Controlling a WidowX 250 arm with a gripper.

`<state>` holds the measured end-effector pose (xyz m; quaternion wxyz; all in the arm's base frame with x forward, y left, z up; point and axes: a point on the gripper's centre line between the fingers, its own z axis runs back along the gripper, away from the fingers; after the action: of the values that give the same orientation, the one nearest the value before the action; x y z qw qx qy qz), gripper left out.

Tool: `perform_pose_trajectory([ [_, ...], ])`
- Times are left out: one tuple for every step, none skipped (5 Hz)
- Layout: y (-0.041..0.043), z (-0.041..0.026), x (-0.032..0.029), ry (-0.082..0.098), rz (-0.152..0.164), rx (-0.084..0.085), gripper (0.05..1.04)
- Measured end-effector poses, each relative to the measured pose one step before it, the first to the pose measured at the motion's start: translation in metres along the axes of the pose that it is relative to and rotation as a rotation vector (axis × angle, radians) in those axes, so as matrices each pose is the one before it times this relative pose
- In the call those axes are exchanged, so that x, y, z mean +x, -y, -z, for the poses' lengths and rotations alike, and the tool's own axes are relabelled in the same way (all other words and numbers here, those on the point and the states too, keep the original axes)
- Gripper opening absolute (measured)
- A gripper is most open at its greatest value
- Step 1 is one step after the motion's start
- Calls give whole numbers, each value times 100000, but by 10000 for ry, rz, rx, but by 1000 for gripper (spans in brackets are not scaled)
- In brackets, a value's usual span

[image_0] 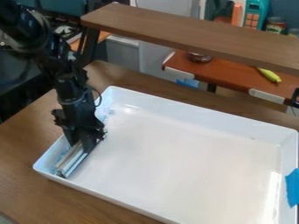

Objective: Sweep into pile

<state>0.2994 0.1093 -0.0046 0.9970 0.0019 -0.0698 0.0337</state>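
Standing near the left side of a wide white tray (201, 108), a black robot arm (65, 74) comes in from the upper left, its 2-finger gripper (85, 142) pointing down inside the rim. The jaws are clamped on a long, straight sweeping bar (71, 162). The bar's upper part sits between them, and the rest runs out below toward the tray's near left corner, lying at a slant close to the left wall.

The tray is rectangular, smooth and glossy, with raised walls, rounded corners and a bright streak of glare at the right. The wooden table (23, 153) under it is brown, with visible grain. A strip of blue tape (292, 188) is stuck on the tray's right wall.

The bar looks shiny and silvery, with pale and dark lines along its length, like parallel ridges. Small light-blue bits (62, 153) lie between the bar and the left wall, and more are scattered beyond the gripper, toward the far left corner. What they are made of is hard to tell.

Behind the tray, a flat brown wooden shelf (175, 33) crosses above a reddish-brown surface (227, 78) holding a slim, yellow-green, banana-shaped object (269, 75).
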Motion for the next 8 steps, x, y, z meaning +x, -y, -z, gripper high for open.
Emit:
perform_pose_trajectory([
  [-399,-13,-179,-62,217,86,369],
  [1011,-997,56,48,-273,-459,369],
  [3638,-2423,1086,320,-75,-402,369],
  [4883,-554,1398,432,-434,155,369],
  [5030,-1060,2058,314,-223,148,369],
  [4920,1085,1058,-686,-526,395,369],
  [5331,656,783,-941,-270,419,369],
  [4951,1608,-953,-862,215,317,369],
])
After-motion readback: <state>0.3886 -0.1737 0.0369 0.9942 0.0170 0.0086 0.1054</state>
